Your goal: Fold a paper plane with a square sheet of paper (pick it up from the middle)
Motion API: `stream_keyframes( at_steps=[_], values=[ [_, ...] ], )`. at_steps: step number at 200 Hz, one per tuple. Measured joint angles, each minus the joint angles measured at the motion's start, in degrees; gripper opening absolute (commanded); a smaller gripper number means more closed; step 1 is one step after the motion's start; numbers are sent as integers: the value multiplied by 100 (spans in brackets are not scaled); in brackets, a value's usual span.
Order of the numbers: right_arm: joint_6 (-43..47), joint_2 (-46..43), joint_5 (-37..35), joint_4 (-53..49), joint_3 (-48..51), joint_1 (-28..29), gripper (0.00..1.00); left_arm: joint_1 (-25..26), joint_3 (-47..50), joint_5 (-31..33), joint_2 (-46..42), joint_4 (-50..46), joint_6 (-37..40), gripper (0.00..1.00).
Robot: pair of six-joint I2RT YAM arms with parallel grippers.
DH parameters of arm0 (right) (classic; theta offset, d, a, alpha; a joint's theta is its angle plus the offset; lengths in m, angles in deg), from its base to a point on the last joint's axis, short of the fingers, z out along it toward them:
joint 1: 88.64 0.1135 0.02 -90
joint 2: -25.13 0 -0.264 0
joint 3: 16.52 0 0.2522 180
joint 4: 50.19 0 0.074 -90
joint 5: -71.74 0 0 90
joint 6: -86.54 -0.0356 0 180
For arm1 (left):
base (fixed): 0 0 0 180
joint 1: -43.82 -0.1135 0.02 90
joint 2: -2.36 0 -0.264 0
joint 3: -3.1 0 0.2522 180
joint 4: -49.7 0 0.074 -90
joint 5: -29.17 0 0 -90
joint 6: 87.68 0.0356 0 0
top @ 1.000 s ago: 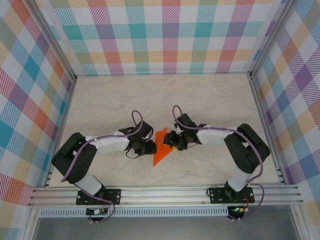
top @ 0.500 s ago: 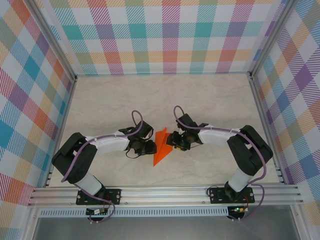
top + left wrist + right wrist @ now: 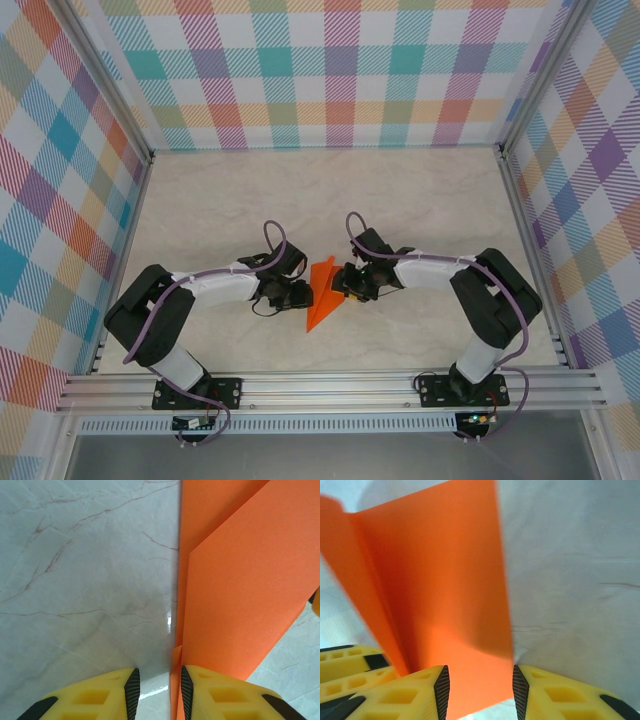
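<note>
The square sheet of paper (image 3: 322,300) is bright orange and folded into a narrow pointed shape, lying mid-table between my two grippers. My left gripper (image 3: 303,293) sits at its left side. In the left wrist view the paper (image 3: 240,595) has a raised edge standing between the open jaws of the left gripper (image 3: 157,672), close to the right pad, with a gap to the left pad. My right gripper (image 3: 341,283) is at the paper's right side. In the right wrist view a flap of the paper (image 3: 450,595) lies across the gap of the open right gripper (image 3: 479,670).
The pale marble tabletop (image 3: 220,210) is ringed by checked walls (image 3: 330,70) and aluminium rails (image 3: 330,390) at the near edge. The left gripper's yellow fingers (image 3: 345,665) show at the lower left of the right wrist view.
The right gripper's jaws have narrowed a little around the paper flap, and that arm shifted slightly. The left arm and the paper have stayed put.
</note>
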Motion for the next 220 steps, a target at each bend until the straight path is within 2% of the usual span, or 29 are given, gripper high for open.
stream_keyframes(
  at_steps=[67,140,169,220],
  values=[
    [-20,63,131,129,0,101,44,0,-59,-11,39,-74,-2,31],
    [133,-87,-417,-529,-153,111,47,0,-70,-13,48,-90,0,31],
    [138,-87,-385,-511,-151,111,40,0,-72,-15,61,-92,0,31],
    [92,-2,-212,-323,-151,129,40,0,-81,-17,72,-101,0,31]
  ],
)
